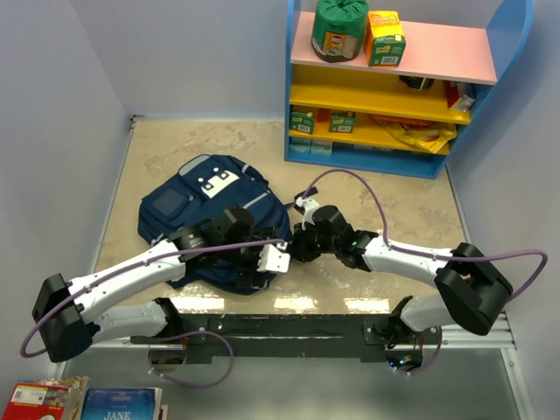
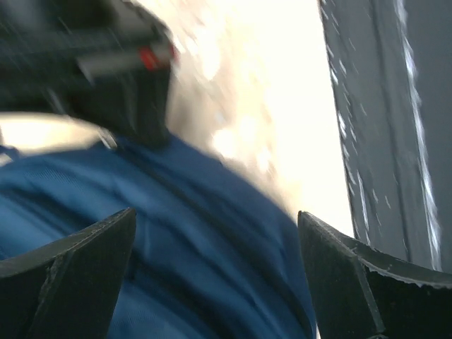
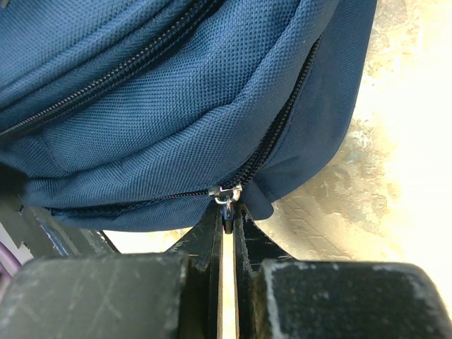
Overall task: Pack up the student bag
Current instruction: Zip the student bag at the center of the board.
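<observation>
Right gripper (image 3: 227,217), extended leftward, pinches the zipper pull (image 3: 228,192). Left gripper (image 2: 215,233) hovers with jaws spread wide over the navy backpack (image 1: 188,203), which lies front-up.

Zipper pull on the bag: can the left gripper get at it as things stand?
Probably not: the right gripper is shut on the zipper pull, leaving little of it exposed. The left gripper is open over the student bag fabric.
</observation>
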